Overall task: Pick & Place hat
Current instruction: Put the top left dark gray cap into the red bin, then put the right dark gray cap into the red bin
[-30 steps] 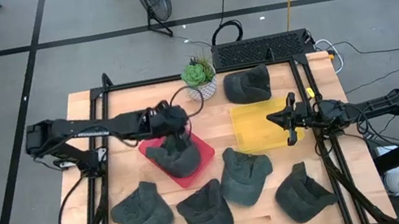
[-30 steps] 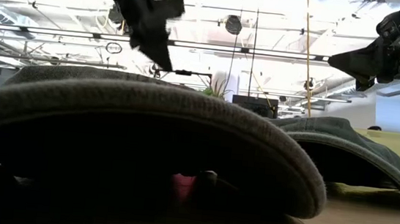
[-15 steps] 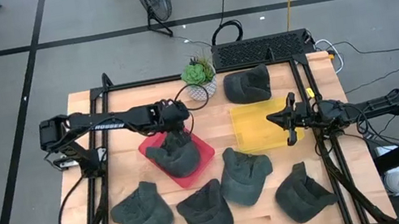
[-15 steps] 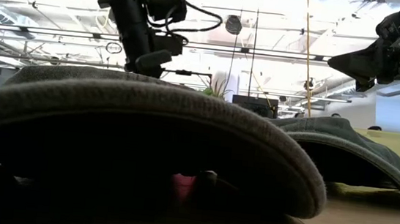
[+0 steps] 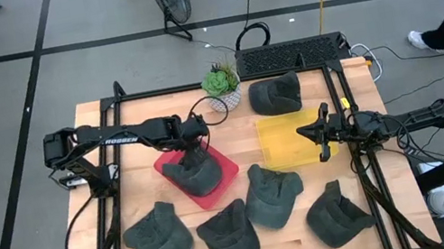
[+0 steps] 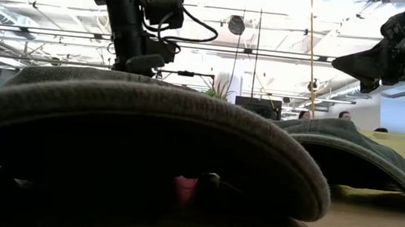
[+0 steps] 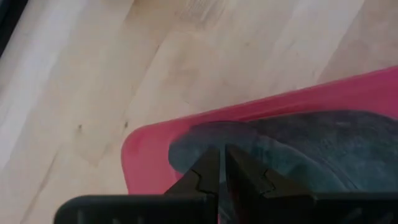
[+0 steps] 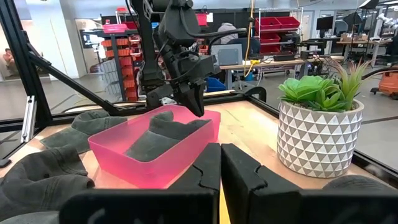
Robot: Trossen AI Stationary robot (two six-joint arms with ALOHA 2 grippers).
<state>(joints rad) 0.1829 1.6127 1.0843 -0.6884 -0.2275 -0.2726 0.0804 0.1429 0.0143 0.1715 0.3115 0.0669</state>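
The closed left end effector (image 5: pixel 198 153) touches the hat (image 5: pixel 197 175) in the red tray (image 5: pixel 225 164); next it must lift away.

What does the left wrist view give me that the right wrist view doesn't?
Only the left wrist view shows the left gripper fingertips shut, over the grey fabric hat, with bare wooden table beyond. Only the right wrist view shows the green succulent in a white patterned pot, loose grey hats beside the bin, and the right gripper shut. Both show the hat lying in the pink plastic bin.
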